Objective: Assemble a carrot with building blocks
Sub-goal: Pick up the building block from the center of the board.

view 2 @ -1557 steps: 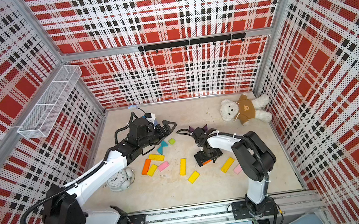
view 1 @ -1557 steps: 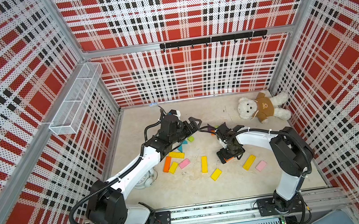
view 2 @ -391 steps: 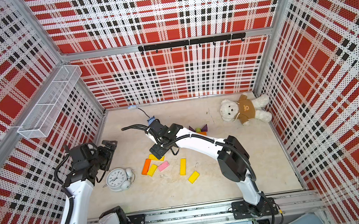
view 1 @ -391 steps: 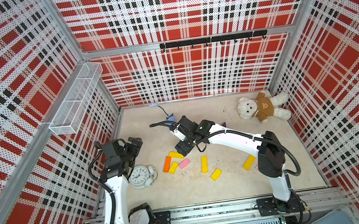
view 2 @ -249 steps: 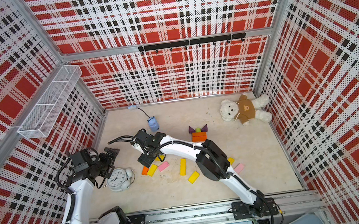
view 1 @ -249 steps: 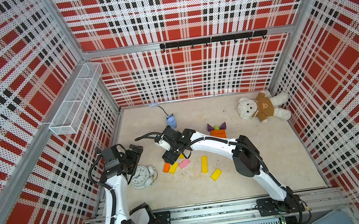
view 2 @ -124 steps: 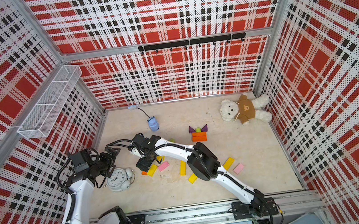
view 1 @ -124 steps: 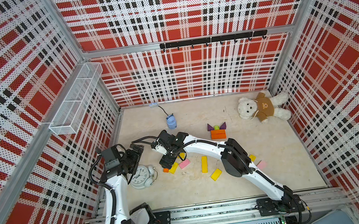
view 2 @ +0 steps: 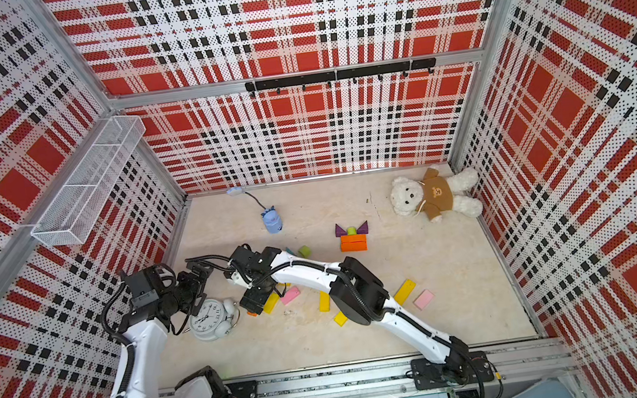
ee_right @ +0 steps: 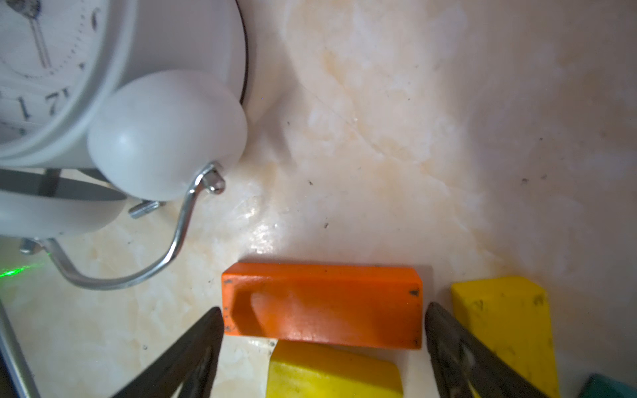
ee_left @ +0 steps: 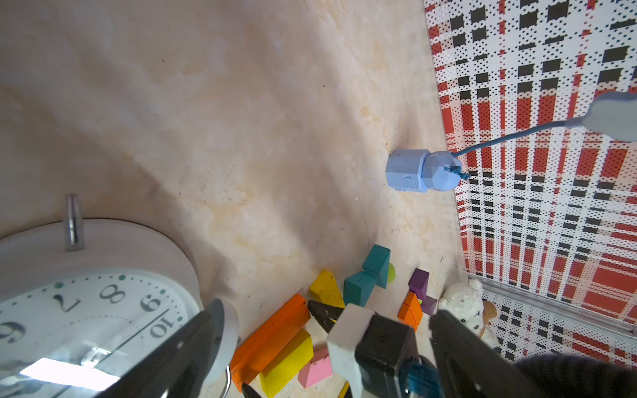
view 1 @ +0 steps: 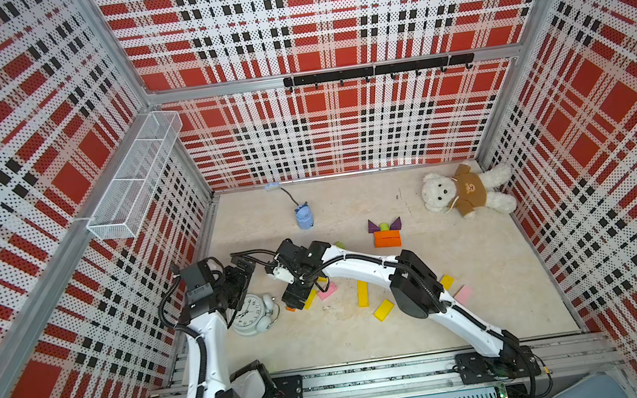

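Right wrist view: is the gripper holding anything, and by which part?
Nothing is held. The right gripper is open, its fingers standing one off each short end of the orange bar, which lies flat and ungripped.

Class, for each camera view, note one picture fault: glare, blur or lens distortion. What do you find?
Right wrist view: a glare patch on the table beside the orange block, and the close alarm clock looks soft; left wrist view: a bright reflection washes out part of the clock face; both top views: even light, but the wide angle splays the wall posts outward.
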`<state>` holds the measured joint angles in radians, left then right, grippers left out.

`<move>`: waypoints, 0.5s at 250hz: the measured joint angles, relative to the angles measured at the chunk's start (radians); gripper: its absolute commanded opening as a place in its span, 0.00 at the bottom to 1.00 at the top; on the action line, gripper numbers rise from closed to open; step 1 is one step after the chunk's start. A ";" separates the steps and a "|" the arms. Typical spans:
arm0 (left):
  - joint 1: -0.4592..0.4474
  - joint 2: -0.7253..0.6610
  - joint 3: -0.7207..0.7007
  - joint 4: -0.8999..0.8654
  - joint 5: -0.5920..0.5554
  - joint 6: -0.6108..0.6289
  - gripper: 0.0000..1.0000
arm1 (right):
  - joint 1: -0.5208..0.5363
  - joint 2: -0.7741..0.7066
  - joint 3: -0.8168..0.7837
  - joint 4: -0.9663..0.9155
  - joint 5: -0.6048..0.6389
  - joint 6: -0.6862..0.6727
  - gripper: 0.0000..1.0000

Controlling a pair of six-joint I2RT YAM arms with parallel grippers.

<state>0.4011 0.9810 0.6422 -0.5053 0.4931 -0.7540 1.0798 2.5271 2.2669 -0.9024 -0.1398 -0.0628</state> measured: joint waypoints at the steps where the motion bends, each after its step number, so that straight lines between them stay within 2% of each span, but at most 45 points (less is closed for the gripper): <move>1: 0.000 0.000 0.000 0.000 0.000 0.000 1.00 | 0.000 0.000 0.000 0.000 0.002 -0.001 0.99; 60: 0.003 -0.005 -0.006 0.000 -0.001 -0.003 1.00 | 0.020 0.000 0.003 -0.007 0.090 0.003 1.00; 125: 0.005 -0.006 -0.009 0.004 0.000 -0.004 0.99 | 0.021 0.002 0.008 -0.010 0.060 0.015 1.00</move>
<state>0.4057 0.9752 0.6334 -0.5014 0.4927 -0.7582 1.1007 2.5290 2.2749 -0.9119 -0.0795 -0.0479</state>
